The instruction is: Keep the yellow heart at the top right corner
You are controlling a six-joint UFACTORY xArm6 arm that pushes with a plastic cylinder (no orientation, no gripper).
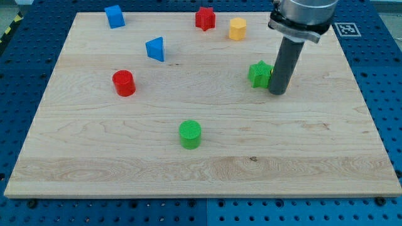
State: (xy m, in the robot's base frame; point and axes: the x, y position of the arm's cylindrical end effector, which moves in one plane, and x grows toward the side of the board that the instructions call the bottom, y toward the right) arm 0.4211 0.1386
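One yellow block [237, 29] I see sits near the view's top edge of the wooden board [201, 169], right of the middle. Its shape is a hexagon; I cannot make out a heart for certain. My tip [277, 92] rests on the board in the right half, below and to the right of the yellow hexagon. It stands right against the right side of a green star [259, 74]. The rod hides most of another yellow block behind it.
A red star [205, 18] lies just left of the yellow hexagon. A blue cube [115, 16] is at the top left, with a blue triangle [156, 49] and a red cylinder [124, 83] below it. A green cylinder [190, 134] lies near the middle bottom.
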